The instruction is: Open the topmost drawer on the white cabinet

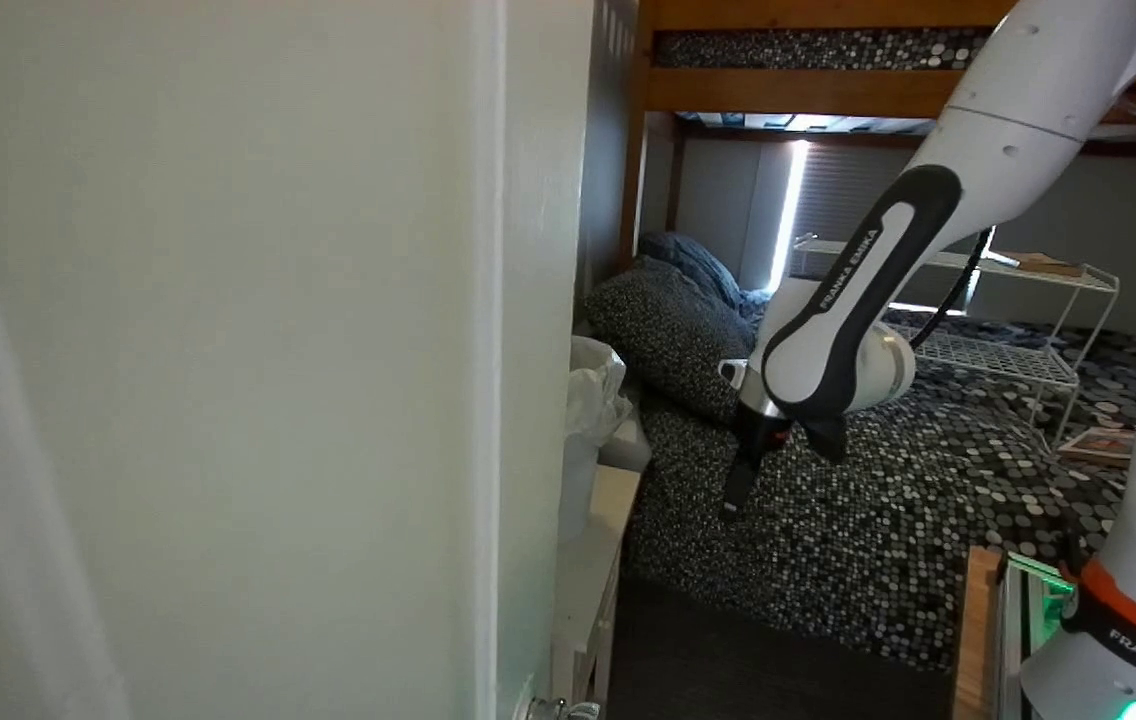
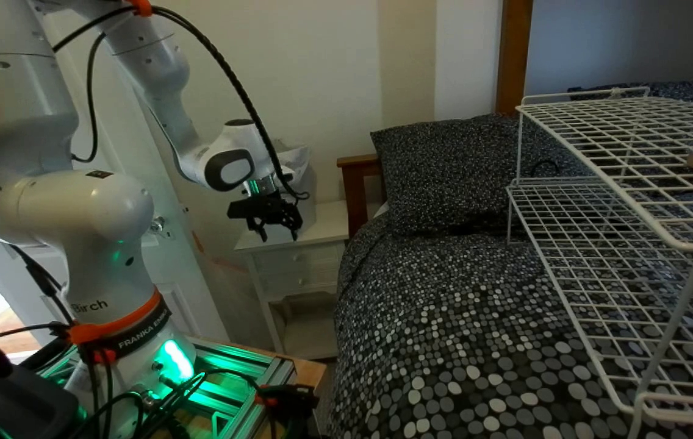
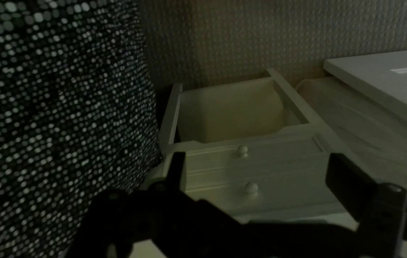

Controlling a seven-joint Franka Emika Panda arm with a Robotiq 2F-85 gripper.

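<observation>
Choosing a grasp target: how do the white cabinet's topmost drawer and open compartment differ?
The topmost drawer looks shut, its front bearing a round knob; the open compartment has no front and shows its inside. The topmost drawer is shorter and sits high; the open compartment is taller and sits low. Both are pale parts of the white cabinet.

We would call this a home, and the room a bedroom. We see a wooden bunk (image 1: 808,92) made up with pillows (image 1: 668,322) and a dotted spread (image 2: 456,329), a slatted blind (image 1: 853,190) behind it, a low white cabinet (image 2: 329,222) just beside it, and a panelled door (image 2: 121,137) with a handle (image 2: 158,225).
</observation>
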